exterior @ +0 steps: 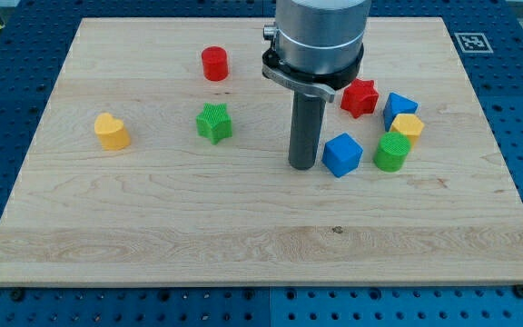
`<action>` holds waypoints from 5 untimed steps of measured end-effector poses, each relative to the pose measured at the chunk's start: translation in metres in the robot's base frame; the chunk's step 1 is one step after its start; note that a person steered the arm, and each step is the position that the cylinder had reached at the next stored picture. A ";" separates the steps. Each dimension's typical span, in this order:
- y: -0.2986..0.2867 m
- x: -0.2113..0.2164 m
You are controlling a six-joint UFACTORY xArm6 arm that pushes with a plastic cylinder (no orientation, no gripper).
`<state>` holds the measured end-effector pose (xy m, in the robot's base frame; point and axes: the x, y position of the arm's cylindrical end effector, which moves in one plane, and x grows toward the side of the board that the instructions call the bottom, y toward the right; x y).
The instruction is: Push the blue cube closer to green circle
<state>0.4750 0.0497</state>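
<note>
The blue cube lies right of the board's middle. The green circle, a short green cylinder, stands just to its right with a small gap between them. My tip rests on the board just left of the blue cube, very close to its left face. The dark rod rises from the tip to the grey arm body at the view's top.
A yellow block, a second blue block and a red star cluster above the green circle. A green star, a red cylinder and a yellow heart lie on the board's left half.
</note>
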 end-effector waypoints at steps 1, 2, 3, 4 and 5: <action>0.013 -0.018; 0.014 -0.005; 0.001 0.007; 0.014 0.007; 0.018 0.018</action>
<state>0.4926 0.0681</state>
